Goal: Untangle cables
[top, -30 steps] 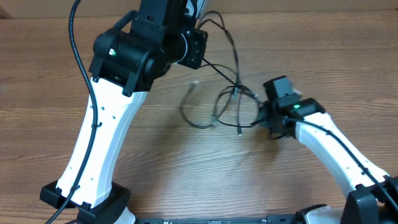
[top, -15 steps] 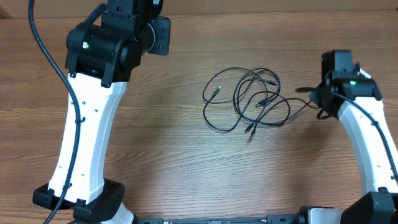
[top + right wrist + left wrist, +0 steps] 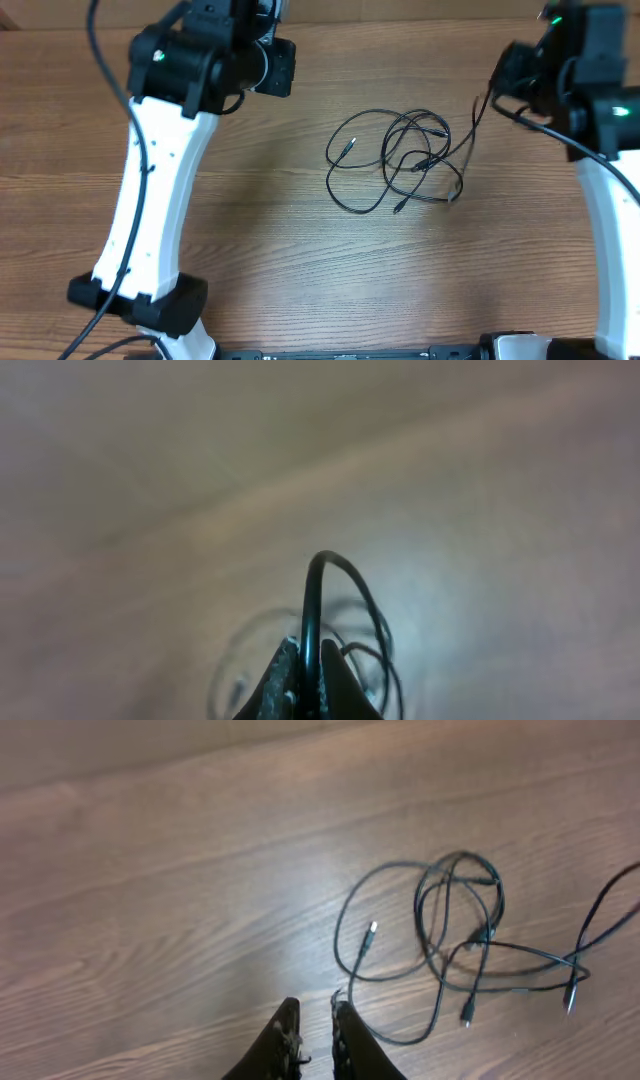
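The cables (image 3: 405,160) lie as a loose tangle of thin black cords on the wooden table, right of centre. They also show in the left wrist view (image 3: 455,935), with a silver-tipped plug (image 3: 371,928) at the left of the loops. My right gripper (image 3: 505,78) is high at the far right, shut on one black strand (image 3: 312,590) that rises from the tangle (image 3: 478,115). Its fingers show in the right wrist view (image 3: 310,652). My left gripper (image 3: 283,68) is raised at the back left of the tangle. Its fingers (image 3: 315,1015) are nearly together with nothing between them.
The wooden table (image 3: 300,260) runs across the whole view. The left arm's white link (image 3: 150,200) stands at the left and the right arm's white link (image 3: 615,220) at the right edge. The thick black arm cable (image 3: 95,70) hangs at the far left.
The left gripper let go of the cables and they dropped into a pile on the table. The right gripper then rose to the far right, pulling one strand up.
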Tool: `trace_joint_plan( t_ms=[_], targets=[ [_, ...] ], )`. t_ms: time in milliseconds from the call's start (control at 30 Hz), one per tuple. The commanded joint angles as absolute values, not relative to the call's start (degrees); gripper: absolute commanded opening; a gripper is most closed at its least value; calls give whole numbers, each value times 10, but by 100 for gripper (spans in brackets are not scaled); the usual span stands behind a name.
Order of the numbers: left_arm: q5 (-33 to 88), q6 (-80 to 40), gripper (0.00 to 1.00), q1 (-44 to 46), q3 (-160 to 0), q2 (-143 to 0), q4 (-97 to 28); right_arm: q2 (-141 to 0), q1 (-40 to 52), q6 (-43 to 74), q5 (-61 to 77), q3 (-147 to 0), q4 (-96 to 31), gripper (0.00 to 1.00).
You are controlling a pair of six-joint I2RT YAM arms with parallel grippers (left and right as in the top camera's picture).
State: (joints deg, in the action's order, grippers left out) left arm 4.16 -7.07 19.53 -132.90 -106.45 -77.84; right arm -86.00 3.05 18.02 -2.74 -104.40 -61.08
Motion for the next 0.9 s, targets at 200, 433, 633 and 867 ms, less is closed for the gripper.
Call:
trace_joint_plan(
  t_ms=[200, 433, 633, 867],
  targets=[
    [63, -69, 13, 210, -1339, -1101, -776, -843, 28, 99, 1, -1255, -573, 4],
    [72, -69, 13, 216, -1339, -1104, -777, -841, 28, 99, -66, -1372, -513, 3],
    [72, -69, 13, 216, -1339, -1104, -782, -845, 28, 100, -365, -1383, -529, 4],
    [72, -69, 13, 216, -1339, -1104, -782, -872, 10, 114, -510, -1383, -642, 4]
  ],
)
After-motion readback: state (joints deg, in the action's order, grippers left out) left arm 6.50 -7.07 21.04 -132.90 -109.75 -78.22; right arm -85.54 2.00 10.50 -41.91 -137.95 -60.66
